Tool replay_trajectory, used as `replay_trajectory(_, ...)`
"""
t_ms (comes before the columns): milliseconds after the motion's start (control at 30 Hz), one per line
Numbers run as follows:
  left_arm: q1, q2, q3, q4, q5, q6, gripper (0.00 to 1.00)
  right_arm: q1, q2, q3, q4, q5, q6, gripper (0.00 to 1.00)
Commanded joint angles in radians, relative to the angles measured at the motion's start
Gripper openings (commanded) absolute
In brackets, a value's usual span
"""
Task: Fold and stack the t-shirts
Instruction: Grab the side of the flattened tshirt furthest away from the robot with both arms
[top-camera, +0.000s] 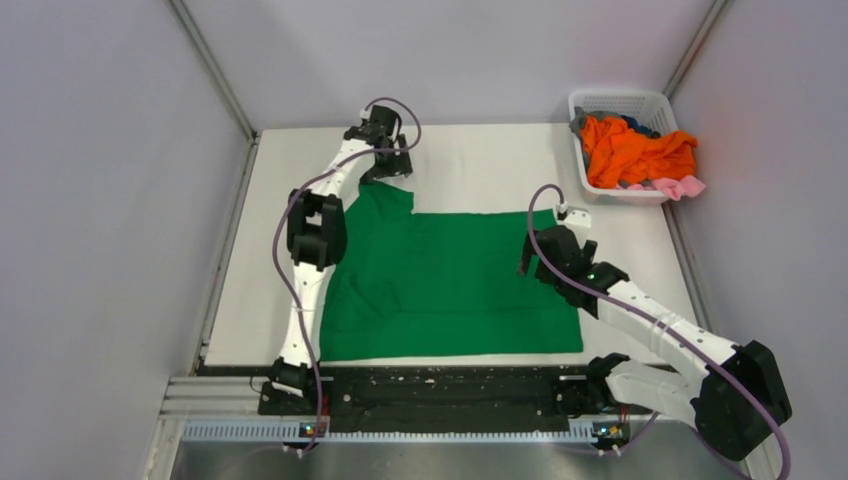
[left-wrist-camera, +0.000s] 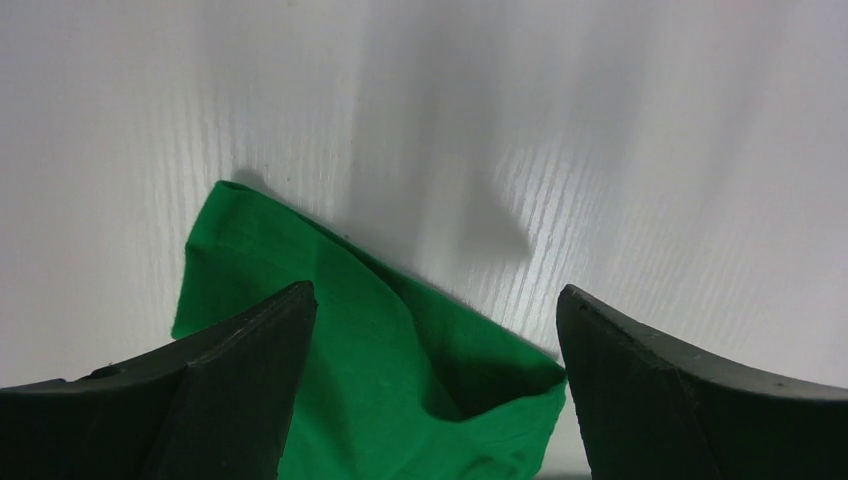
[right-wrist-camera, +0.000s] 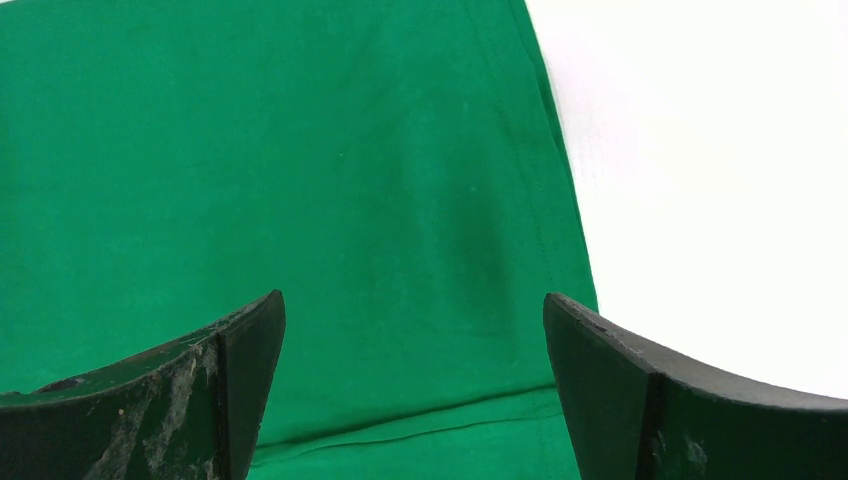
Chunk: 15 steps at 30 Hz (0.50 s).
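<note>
Bright green cloth t-shirt (top-camera: 450, 280) spread flat on the white counter (top-camera: 480, 160); both claws released, empty.
Left claw (top-camera: 388, 170) hangs over the shirt's 11 o'clock sleeve, right claw (top-camera: 532, 258) over its 3 o'clock edge, probably placed to start a fold. Bright orange cloth shirt (top-camera: 635, 150) heaps in the white plastic lattice basket (top-camera: 655, 100) at 1 o'clock; what lies under it is mostly hidden.
</note>
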Motion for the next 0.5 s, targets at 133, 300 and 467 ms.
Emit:
replay_trajectory(133, -0.004, 0.013, -0.024, -0.103, -0.100, 0.011, 0.87, -0.014, -0.024, -0.003, 0.029, 0.023, -0.019, 0.99)
replay_trajectory(300, -0.003, 0.038, -0.006, -0.110, -0.115, -0.007, 0.78, -0.016, -0.032, -0.008, 0.029, 0.021, -0.021, 0.99)
replay_trajectory(467, 0.003, 0.067, 0.054, -0.121, -0.129, -0.010, 0.74, -0.019, -0.040, -0.006, 0.029, 0.030, -0.023, 0.99)
